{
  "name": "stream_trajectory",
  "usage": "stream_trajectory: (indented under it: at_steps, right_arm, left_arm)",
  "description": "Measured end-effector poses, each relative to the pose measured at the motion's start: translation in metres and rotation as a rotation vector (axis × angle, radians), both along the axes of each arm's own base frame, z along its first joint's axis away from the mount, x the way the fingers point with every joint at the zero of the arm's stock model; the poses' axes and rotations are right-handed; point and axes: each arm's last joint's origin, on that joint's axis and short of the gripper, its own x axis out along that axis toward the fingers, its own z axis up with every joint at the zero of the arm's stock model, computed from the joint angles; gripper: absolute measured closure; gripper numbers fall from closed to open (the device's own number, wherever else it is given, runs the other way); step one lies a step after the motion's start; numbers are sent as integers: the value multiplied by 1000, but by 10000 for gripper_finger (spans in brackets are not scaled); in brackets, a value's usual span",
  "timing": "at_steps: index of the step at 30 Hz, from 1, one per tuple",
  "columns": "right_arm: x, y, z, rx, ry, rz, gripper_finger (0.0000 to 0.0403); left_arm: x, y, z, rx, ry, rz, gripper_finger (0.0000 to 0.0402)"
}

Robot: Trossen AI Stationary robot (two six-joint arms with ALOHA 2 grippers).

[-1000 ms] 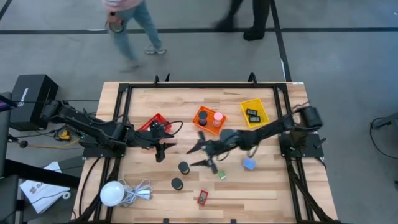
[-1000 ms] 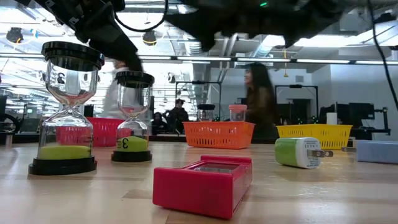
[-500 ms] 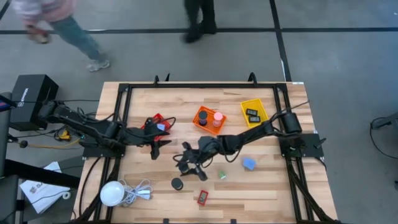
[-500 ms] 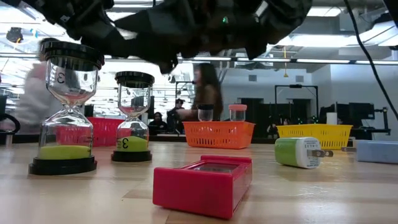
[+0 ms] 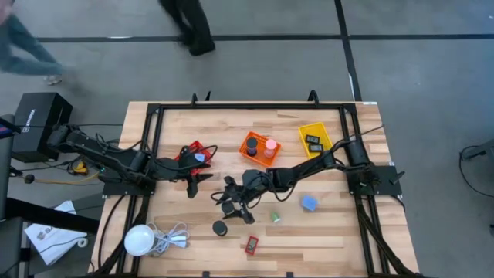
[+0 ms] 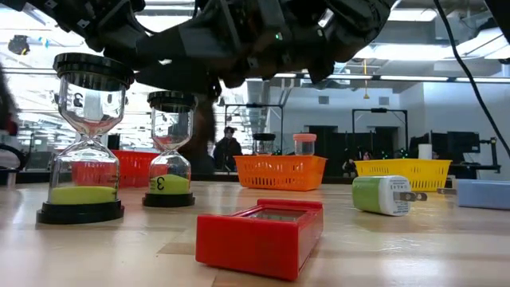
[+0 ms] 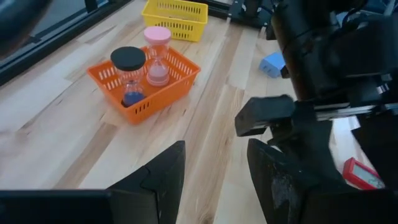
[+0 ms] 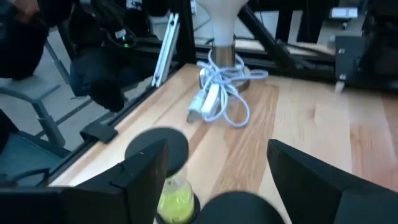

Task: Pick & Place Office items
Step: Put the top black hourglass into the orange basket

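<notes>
Two black-capped hourglasses with green sand stand upright on the table: one [image 5: 228, 207] under my right gripper and one [image 5: 220, 228] nearer the front edge. Both show in the low view [image 6: 170, 147] [image 6: 84, 135]. My right gripper [image 5: 234, 202] is open just above the first one. In the right wrist view its fingers [image 8: 146, 168] stand on either side of that hourglass's black cap [image 8: 236, 210], with the other hourglass [image 8: 163, 155] beyond. My left gripper [image 5: 193, 185] is open and empty [image 7: 214, 180] beside the red basket [image 5: 193, 153]. A red box [image 5: 251, 245], a green plug piece [image 5: 275, 218] and a blue block [image 5: 309, 203] lie loose.
An orange basket [image 5: 258, 147] holds a black-capped and a pink hourglass. A yellow basket [image 5: 315, 140] holds small black pieces. A white globe with a coiled cord [image 5: 140, 239] sits at the front left. People walk on the floor beyond the table's far edge.
My right gripper has gone toward the table's left edge and down, from above the green piece to over the farther hourglass, and stays open. The hourglasses have not moved. People have walked past beyond the far edge.
</notes>
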Motion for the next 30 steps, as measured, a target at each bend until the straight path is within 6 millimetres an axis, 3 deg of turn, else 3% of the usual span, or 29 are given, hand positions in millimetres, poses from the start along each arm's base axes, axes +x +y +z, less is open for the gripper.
stream_trajectory:
  at_steps: [30]
  right_arm:
    - [-4,-6,-14,-81,131,-37,137]
  left_arm:
    - [1,0,1,-6,-16,0,234]
